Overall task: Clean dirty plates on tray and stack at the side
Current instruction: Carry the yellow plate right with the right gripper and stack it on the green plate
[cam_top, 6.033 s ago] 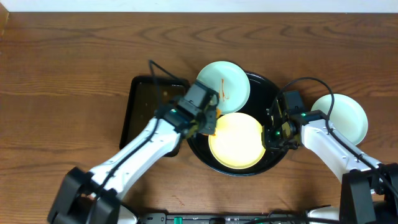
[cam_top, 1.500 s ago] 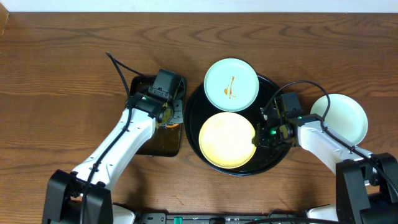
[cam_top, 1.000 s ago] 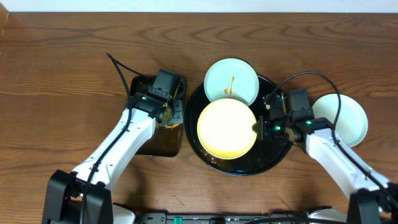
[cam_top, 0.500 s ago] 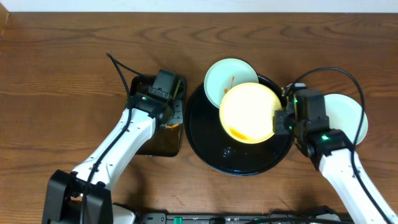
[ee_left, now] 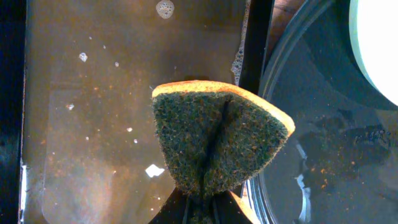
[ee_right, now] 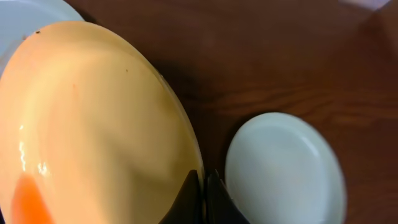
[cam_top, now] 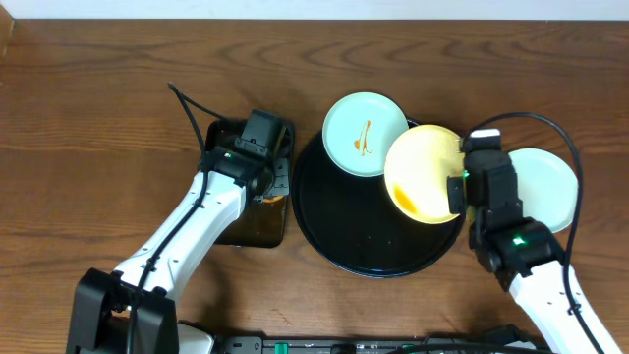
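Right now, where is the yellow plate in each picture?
Overhead: the yellow plate is right of centre, tilted over the black tray's right side, pinched by the right gripper.
Left wrist: not in it.
Right wrist: the yellow plate fills the left half.
Shared landmark: the bare mint plate just right of it, in overhead and right wrist.

We see a dark brown wooden table point(cam_top: 98, 108) with strong grain, and a pale strip point(cam_top: 314, 8) beyond its far edge.

Two mint-blue plates point(cam_top: 366, 135) point(cam_top: 546, 187), one yellow plate point(cam_top: 423, 172), one round tray point(cam_top: 339, 216), one rectangular tray point(cam_top: 251, 226) and one sponge point(ee_left: 217, 140) are showing.
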Tool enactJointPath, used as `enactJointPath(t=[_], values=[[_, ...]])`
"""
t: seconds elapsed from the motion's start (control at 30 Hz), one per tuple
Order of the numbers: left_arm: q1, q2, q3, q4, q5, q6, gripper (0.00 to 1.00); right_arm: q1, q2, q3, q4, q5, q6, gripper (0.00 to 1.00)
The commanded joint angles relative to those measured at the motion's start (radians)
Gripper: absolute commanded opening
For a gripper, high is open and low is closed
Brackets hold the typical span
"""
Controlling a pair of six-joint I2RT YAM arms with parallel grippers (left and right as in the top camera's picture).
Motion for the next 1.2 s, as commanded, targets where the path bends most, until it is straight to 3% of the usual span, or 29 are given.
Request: enactJointPath(t=[0.0, 0.27, 0.5, 0.67, 0.9, 1.17], values=[[0.004, -0.014, 0.005, 0.003, -0.002, -0.013, 0.08, 0.069, -0.013, 0.019, 0.0, 0.181, -0.054, 0.01], [0.004, -0.014, 0.005, 0.004, -0.002, -0.013, 0.08, 0.199, -0.013, 0.037, 0.002, 0.377, -0.111, 0.01], [0.004, -0.014, 0.005, 0.004, -0.002, -0.013, 0.08, 0.31, -0.013, 0.047, 0.114, 0.568, -0.266, 0.01], [0.004, -0.014, 0.005, 0.004, -0.002, -0.013, 0.08, 0.323, -0.013, 0.047, 0.142, 0.577, -0.285, 0.01], [0.004, -0.014, 0.005, 0.003, -0.002, -0.013, 0.08, 0.277, -0.009, 0.047, 0.08, 0.425, -0.101, 0.01], [0.004, -0.014, 0.005, 0.003, -0.002, -0.013, 0.08, 0.032, 0.05, 0.047, -0.02, 0.177, 0.126, 0.01]])
